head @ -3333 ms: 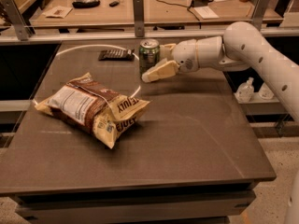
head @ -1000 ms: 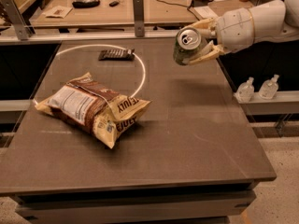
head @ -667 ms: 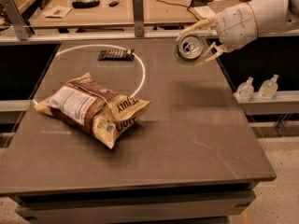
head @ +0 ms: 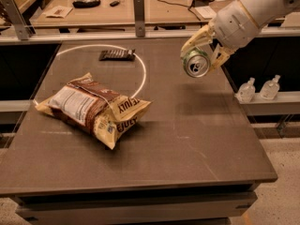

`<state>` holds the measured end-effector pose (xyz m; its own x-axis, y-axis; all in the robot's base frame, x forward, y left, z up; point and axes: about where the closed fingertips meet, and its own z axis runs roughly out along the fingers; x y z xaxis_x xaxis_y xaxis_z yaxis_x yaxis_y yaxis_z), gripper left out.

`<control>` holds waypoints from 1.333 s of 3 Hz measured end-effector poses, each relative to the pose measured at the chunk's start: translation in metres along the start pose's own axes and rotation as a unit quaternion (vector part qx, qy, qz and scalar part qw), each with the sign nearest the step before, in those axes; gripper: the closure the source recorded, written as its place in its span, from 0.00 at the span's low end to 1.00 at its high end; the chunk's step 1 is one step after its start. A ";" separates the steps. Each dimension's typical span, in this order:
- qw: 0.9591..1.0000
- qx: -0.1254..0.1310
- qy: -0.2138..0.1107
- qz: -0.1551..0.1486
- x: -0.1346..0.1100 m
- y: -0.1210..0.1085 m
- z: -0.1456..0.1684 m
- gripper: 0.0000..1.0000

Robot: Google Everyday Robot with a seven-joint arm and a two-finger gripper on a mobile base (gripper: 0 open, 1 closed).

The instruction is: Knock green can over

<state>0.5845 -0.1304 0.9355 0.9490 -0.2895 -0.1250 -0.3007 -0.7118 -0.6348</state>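
From my seat at the controls I see the gripper [head: 200, 56] up at about 1 o'clock from the middle of the table [head: 197, 144], reaching in from the right on its white arm [head: 248, 11]. It is clenched around the green can [head: 197, 63], one pale finger [head: 191, 42] over the top of the can and the other [head: 219, 59] at its right side. The can is clear of the tabletop and tipped onto its side in the air, its silver top and pull tab turned toward the camera. The chip bag [head: 91, 109] lies flat at about 9 o'clock, well apart from the can. A white cord [head: 142, 74] curves in a loop across the far left of the table, and a small dark flat thing [head: 117, 55] sits inside that loop at about 11 o'clock. Beyond the table's right edge, at 3 o'clock, two small clear bottles [head: 258, 89] stand side by side on a lower ledge.
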 end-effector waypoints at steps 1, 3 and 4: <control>0.994 -0.082 0.034 -0.060 0.006 0.014 0.008 1.00; 0.980 -0.138 0.113 -0.086 0.005 0.029 0.042 1.00; 0.979 -0.128 0.147 -0.067 0.007 0.030 0.060 1.00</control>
<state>0.5878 -0.1150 0.8696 0.9247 -0.3268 0.1955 -0.2242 -0.8822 -0.4141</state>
